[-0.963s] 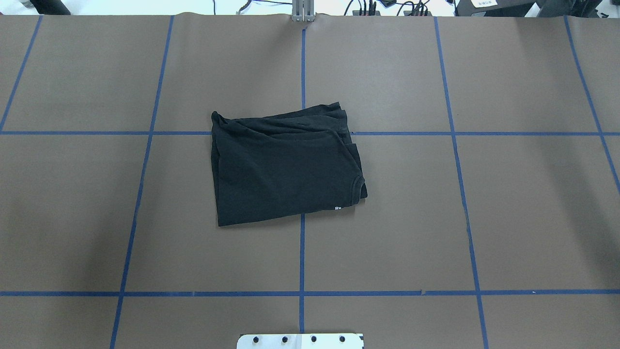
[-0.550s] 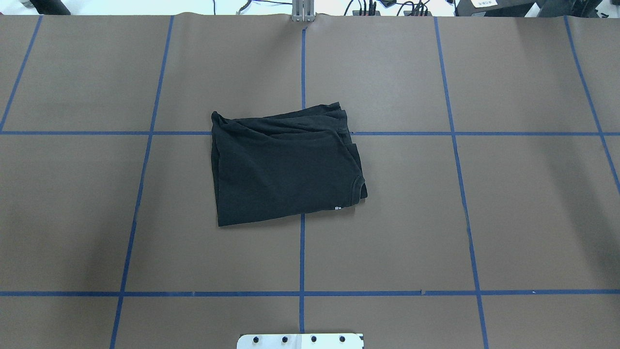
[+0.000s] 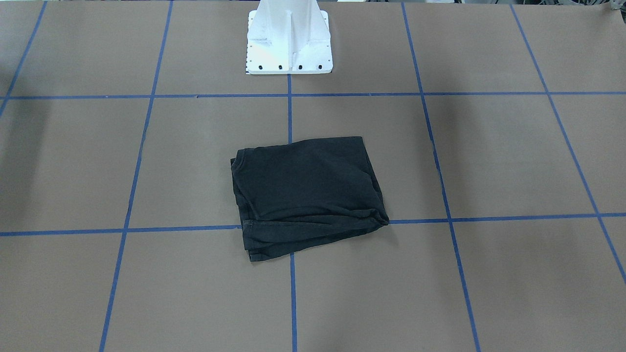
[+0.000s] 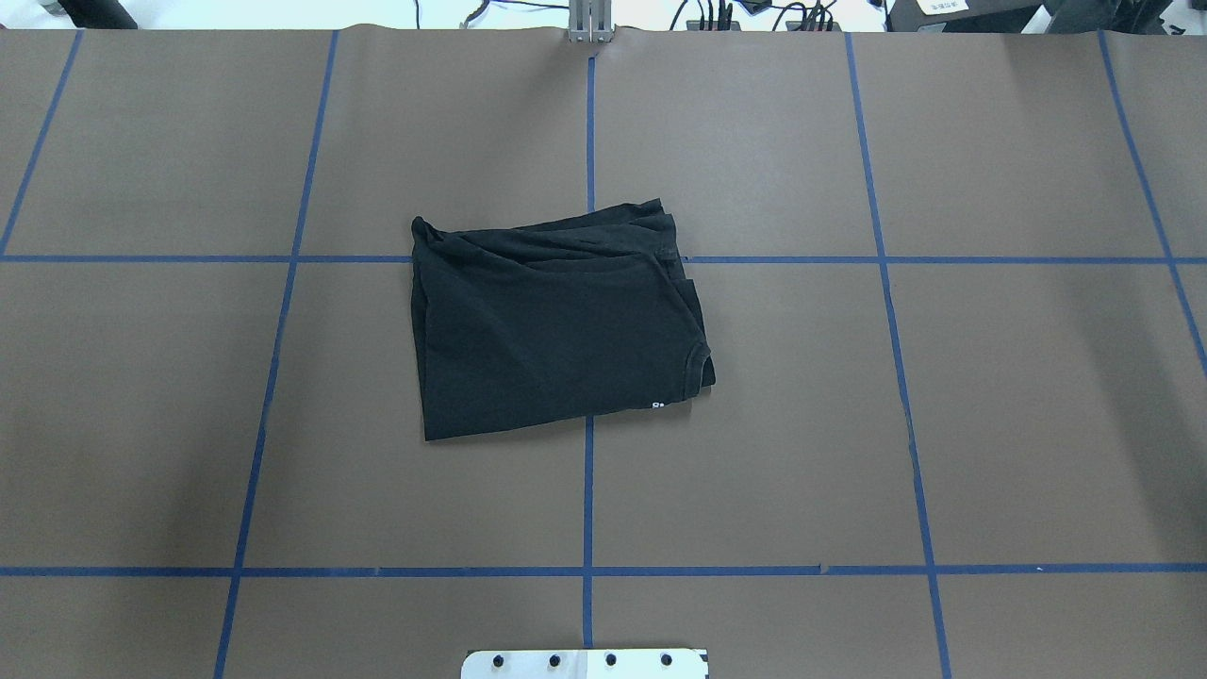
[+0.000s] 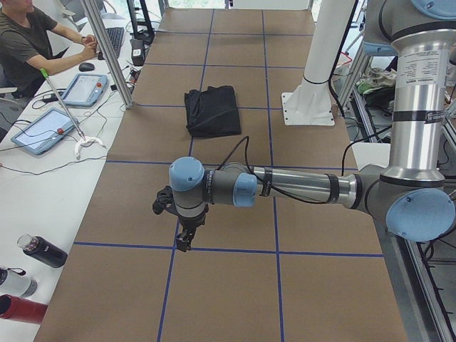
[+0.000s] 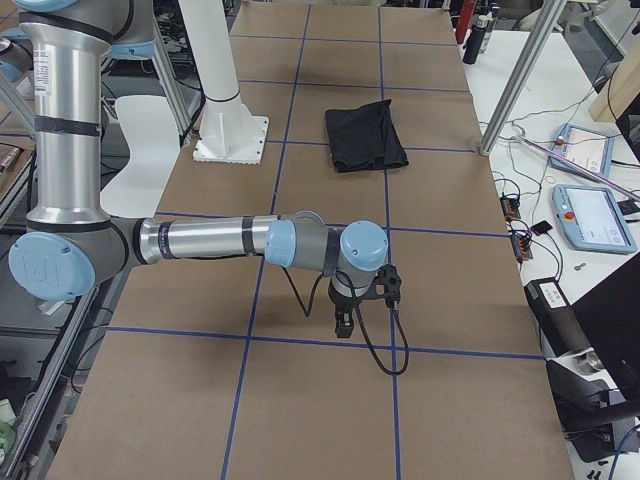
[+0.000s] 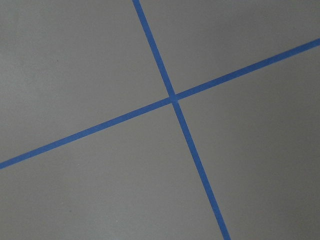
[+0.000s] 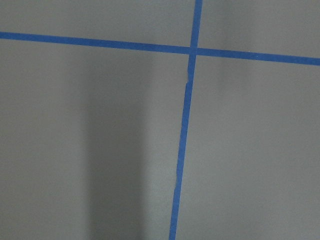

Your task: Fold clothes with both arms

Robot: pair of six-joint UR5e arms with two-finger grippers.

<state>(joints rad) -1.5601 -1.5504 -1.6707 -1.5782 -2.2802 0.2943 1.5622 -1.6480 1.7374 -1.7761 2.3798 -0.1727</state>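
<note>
Both my left pincer (image 5: 184, 244) and right pincer (image 6: 343, 327) hang wide, clearing the folded black T-shirt (image 4: 556, 325); apart or together, I cannot tell.

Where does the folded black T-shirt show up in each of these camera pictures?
Front-facing: folded black cotton T-shirt, centre, below the white base plate.
Overhead: centre, above that plate.
Exterior left: upper middle, left of the plate.
Exterior right: upper middle, right of the plate.
Left wrist: not in it.
Right wrist: not in it.
Shared landmark: the white base plate.
</note>
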